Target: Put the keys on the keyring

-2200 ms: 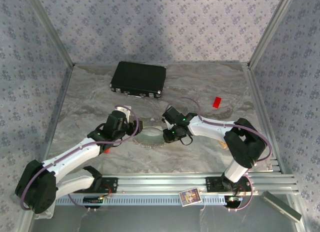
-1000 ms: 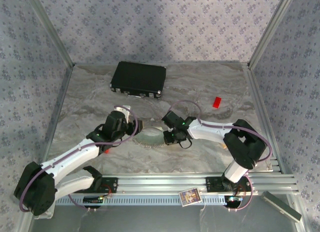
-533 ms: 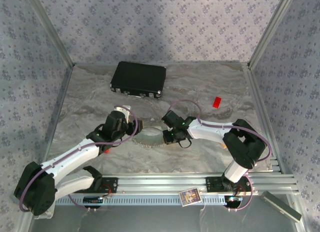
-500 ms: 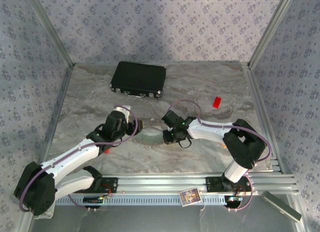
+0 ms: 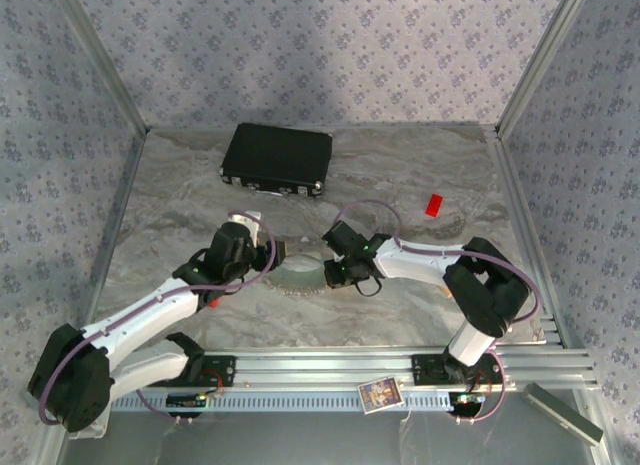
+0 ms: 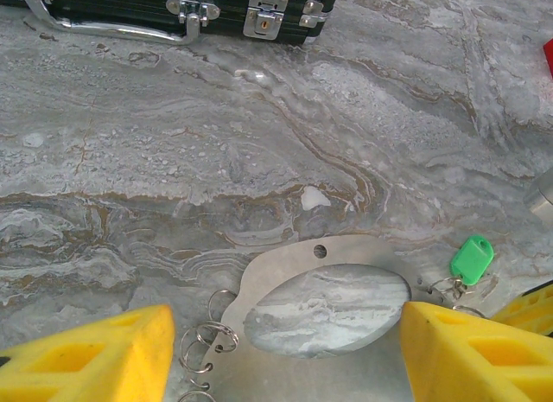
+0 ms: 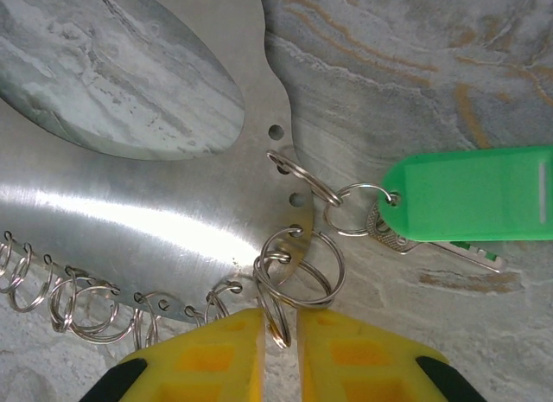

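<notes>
While my right gripper point(image 7: 278, 331) closes, nearly shut, on a thin silver split ring point(image 7: 269, 288) on the flat steel keyring plate point(image 7: 130, 212), the green-tagged silver key point(image 7: 471, 203) lies just ahead-right. Ring looks light, springy and slippery, so I'd grip its rim.

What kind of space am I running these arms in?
Most likely an enclosed robot test cell, not a home or shop: patterned fabric walls on an aluminium frame box in a marble-look table, and the left arm and right arm are bolted to a metal rail.

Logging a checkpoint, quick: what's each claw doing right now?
Left claw: open, straddling the metal plate.
Right claw: nearly shut, closing on a split ring.
</notes>
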{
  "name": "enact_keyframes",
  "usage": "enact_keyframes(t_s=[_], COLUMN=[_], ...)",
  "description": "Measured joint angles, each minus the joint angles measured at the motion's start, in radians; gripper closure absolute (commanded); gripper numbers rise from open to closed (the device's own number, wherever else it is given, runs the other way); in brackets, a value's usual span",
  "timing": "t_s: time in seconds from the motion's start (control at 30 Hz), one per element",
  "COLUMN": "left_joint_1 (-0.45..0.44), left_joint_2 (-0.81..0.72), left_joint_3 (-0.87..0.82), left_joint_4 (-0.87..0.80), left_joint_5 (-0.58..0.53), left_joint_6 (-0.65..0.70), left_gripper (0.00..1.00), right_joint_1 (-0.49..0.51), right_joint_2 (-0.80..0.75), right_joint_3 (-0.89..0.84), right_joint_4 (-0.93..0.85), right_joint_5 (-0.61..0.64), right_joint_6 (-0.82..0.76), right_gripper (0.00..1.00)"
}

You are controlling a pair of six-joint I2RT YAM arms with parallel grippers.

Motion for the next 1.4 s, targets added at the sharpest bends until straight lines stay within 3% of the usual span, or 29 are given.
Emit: enact_keyframes(t_s=[0.53, 0.87, 1.4], left_joint_1=[0.0, 0.0, 0.0], left_joint_2=[0.0, 0.0, -0.002], left_joint_3=[0.0, 0.0, -0.007], left_joint_4=[0.0, 0.0, 0.004], left_joint_5=[0.0, 0.0, -0.001], left_joint_6=[0.0, 0.0, 0.0], left_gripper=[0.31, 0.31, 0.31], right_joint_1=[0.0, -0.001, 0.039], right_joint_2=[0.036, 0.036, 0.036], right_joint_3=[0.018, 0.03, 0.116], right_joint_4=[0.031, 0.045, -0.03], right_joint_5=[0.0, -0.003, 0.045], right_joint_6=[-0.013, -0.075, -0.415], right_gripper=[0.84, 0.96, 1.0])
